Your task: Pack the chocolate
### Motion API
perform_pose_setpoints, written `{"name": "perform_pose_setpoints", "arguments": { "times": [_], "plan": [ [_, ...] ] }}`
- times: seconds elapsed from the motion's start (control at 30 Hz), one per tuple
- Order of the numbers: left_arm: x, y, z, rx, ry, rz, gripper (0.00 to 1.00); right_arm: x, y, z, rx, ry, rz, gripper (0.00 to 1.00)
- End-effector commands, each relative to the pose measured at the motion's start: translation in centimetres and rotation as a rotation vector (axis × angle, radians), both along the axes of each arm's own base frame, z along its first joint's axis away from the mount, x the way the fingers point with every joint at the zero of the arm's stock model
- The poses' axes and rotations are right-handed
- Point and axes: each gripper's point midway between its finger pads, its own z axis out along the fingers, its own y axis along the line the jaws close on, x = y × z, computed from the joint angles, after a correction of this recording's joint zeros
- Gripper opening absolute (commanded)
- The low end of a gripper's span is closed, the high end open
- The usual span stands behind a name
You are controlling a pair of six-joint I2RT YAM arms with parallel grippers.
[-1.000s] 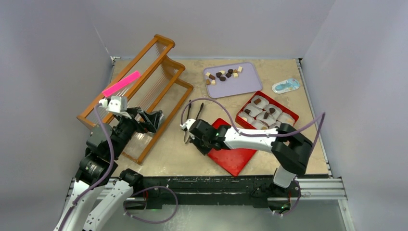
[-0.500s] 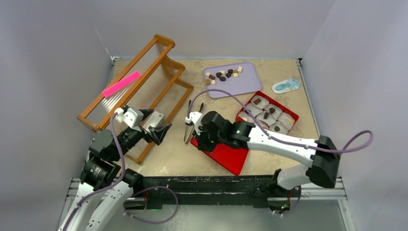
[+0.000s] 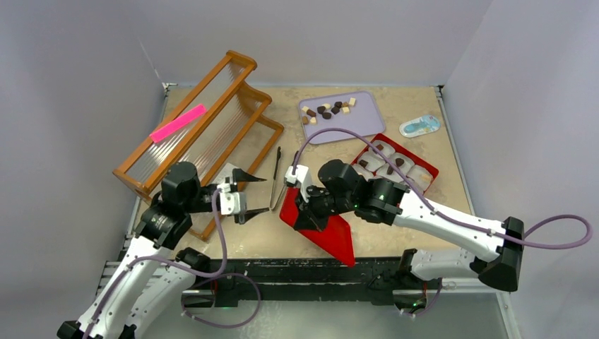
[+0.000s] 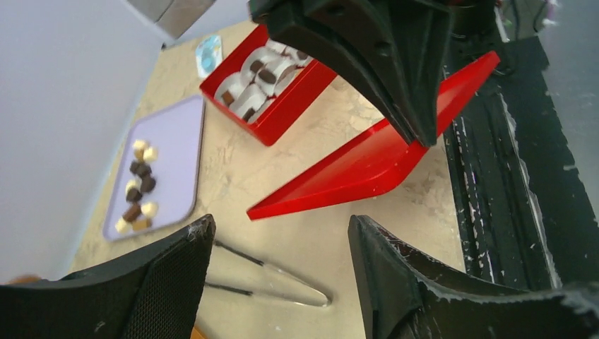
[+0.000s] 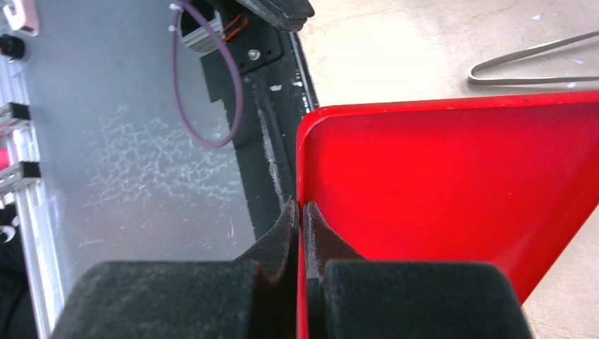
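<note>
evidently the right gripper [image 5: 302, 212] pinched the lid [image 5: 452, 183] by its rim, tilted, likely bound for the box [image 4: 297, 106]; the left gripper [image 4: 279, 229] gaped wide, empty.

Dark brown, mid-brown and cream for the chocolate [image 3: 326, 110], on a plain lilac tray [image 3: 364, 123] at 12 o'clock. Glossy red for the lid [image 3: 332, 233] at 6 and the box [image 3: 424, 160] at 2, with white cups [image 3: 418, 173] inside. Hot pink strip [image 3: 177, 122] on an orange-brown rack [image 3: 242, 61] at 10. Mottled beige table [image 3: 282, 244].
</note>
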Motion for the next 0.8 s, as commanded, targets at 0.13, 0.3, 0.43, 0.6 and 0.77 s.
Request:
{"name": "perform_pose_setpoints", "arguments": {
  "times": [0.13,0.3,0.43,0.6,0.77],
  "plan": [
    [-3.6,-1.2,1.9,0.013,-0.258,-0.32,0.66,-3.1,-0.4,4.7,0.143,0.018,0.151,0.0],
    [-3.6,-1.7,1.0,0.025,-0.23,-0.396,0.61,-4.1,-0.5,6.3,0.201,0.023,0.199,0.0],
    [-2.9,-2.1,0.0,0.044,-0.207,-0.411,0.6,-4.0,-0.6,6.9,0.218,0.011,0.193,0.0],
    [-2.2,-2.7,-1.0,0.043,-0.179,-0.438,0.6,-3.9,-0.4,8.1,0.248,-0.007,0.196,0.0],
    [-1.4,-3.4,-1.6,0.031,-0.167,-0.462,0.58,-3.6,-0.1,8.4,0.244,-0.02,0.192,0.0]
  ]
}}
